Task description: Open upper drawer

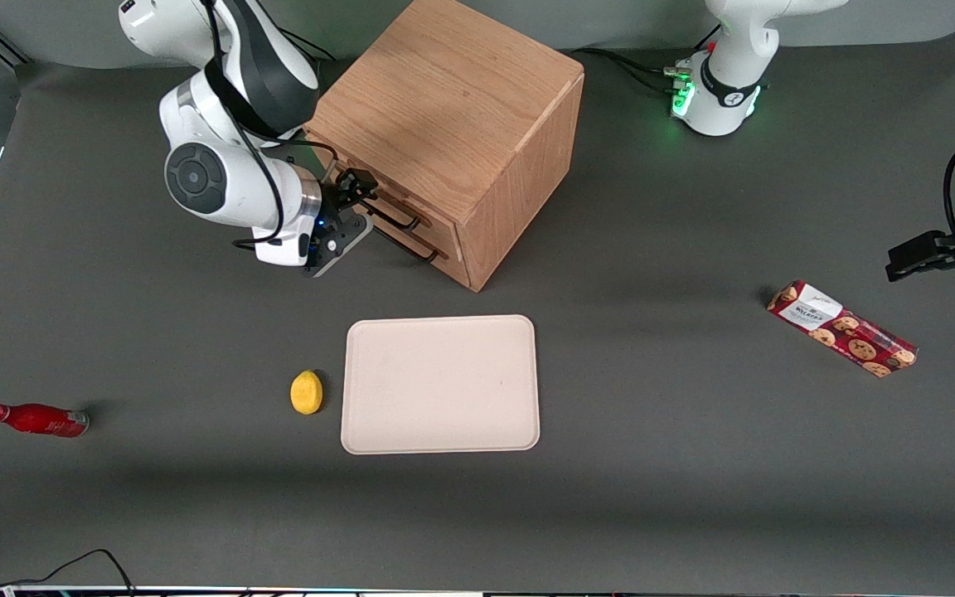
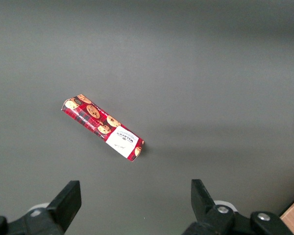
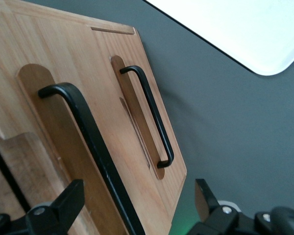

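Observation:
The wooden cabinet stands on the grey mat, its two drawer fronts turned toward the working arm's end of the table. The upper drawer carries a thin black bar handle. The lower drawer's matching handle sits just below it, closer to the mat. My right gripper is right in front of the upper drawer and open. In the right wrist view the upper handle runs between its two fingers, and neither finger visibly touches the bar.
A beige tray lies nearer the front camera than the cabinet, with a yellow lemon beside it. A red bottle lies toward the working arm's end. A cookie box lies toward the parked arm's end.

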### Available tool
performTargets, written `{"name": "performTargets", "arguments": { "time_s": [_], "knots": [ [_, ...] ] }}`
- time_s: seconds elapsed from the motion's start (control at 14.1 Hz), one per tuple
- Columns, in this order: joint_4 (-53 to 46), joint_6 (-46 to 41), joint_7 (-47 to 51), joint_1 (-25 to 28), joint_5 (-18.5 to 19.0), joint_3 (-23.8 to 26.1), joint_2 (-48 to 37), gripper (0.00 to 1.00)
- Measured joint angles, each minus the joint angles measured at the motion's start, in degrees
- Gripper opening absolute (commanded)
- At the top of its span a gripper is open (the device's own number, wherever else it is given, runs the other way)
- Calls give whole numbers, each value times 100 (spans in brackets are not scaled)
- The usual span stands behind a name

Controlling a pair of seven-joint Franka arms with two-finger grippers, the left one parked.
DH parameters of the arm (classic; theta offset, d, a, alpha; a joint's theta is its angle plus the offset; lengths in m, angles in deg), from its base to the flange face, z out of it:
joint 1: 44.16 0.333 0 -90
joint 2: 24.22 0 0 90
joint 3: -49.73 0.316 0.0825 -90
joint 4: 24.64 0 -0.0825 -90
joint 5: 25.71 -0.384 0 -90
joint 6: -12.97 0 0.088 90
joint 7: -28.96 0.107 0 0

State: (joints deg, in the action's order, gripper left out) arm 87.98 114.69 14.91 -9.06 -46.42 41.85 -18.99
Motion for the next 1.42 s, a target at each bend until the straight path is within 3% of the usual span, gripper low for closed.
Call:
{"name": "performTargets", "arguments": {
  "time_s": [0.57, 1.42],
  "knots": [
    [455, 608, -386, 4, -6, 65, 0, 100],
    [516, 848, -1257, -14, -9, 84, 5, 100]
  ]
}}
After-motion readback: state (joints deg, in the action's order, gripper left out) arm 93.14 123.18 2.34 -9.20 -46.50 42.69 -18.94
